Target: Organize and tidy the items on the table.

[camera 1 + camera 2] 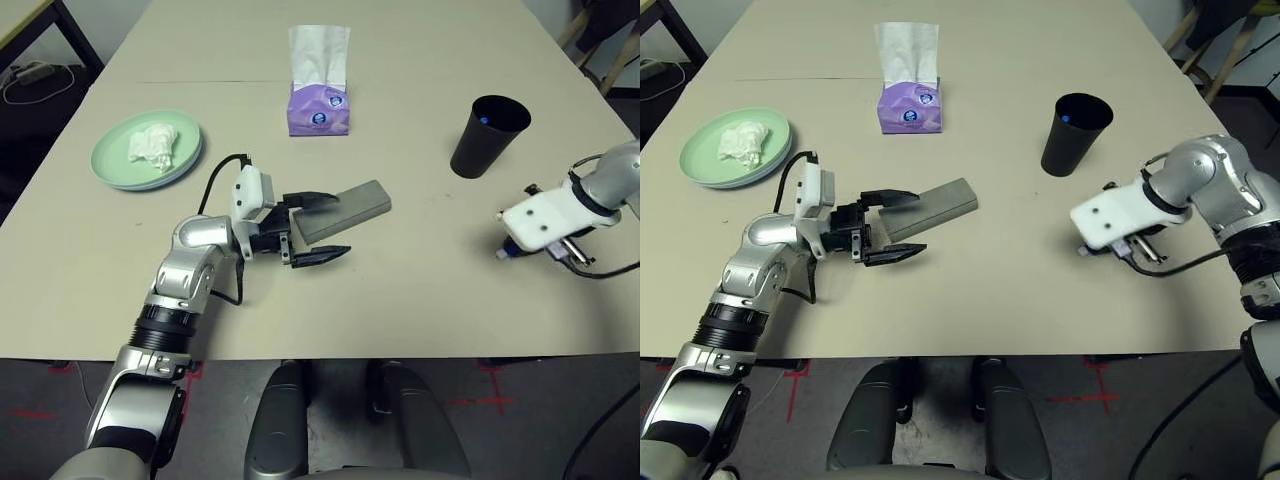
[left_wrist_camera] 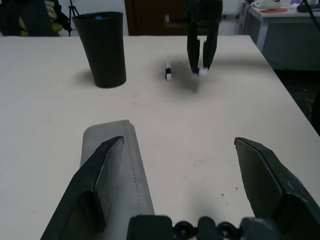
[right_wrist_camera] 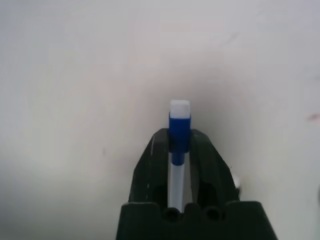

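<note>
Right gripper (image 3: 179, 150): closed on the white-and-blue pen (image 3: 179, 125), whose blue-and-white end juts past the fingertips; seen at mid-right of the head view, above the table (image 1: 420, 310) and just below the black cup (image 1: 488, 135).
Left gripper (image 1: 312, 228): jaws spread wide, holding nothing, at centre-left of the head view; the near end of the grey glasses case (image 1: 345, 208) lies on the table below its fingers.

Step in hand, as judged: carrying the pen to the cup. To do it well, keep the clamp firm, bring the pen over the cup's mouth, turn it near upright and release only once its lower end is inside the rim, so it does not tip the cup or roll off across the table.

Count:
- Pens: two — one held; one lying on the table (image 2: 168, 70) near the right gripper in the left wrist view.
- Black cup: one, upright, a blue object inside.
- Glasses case: one.
- Pale green plate (image 1: 120, 165): one, upper left.
- Crumpled tissue (image 1: 153, 143): one, on that plate.
- Purple tissue box (image 1: 319, 108): one, upper centre.
</note>
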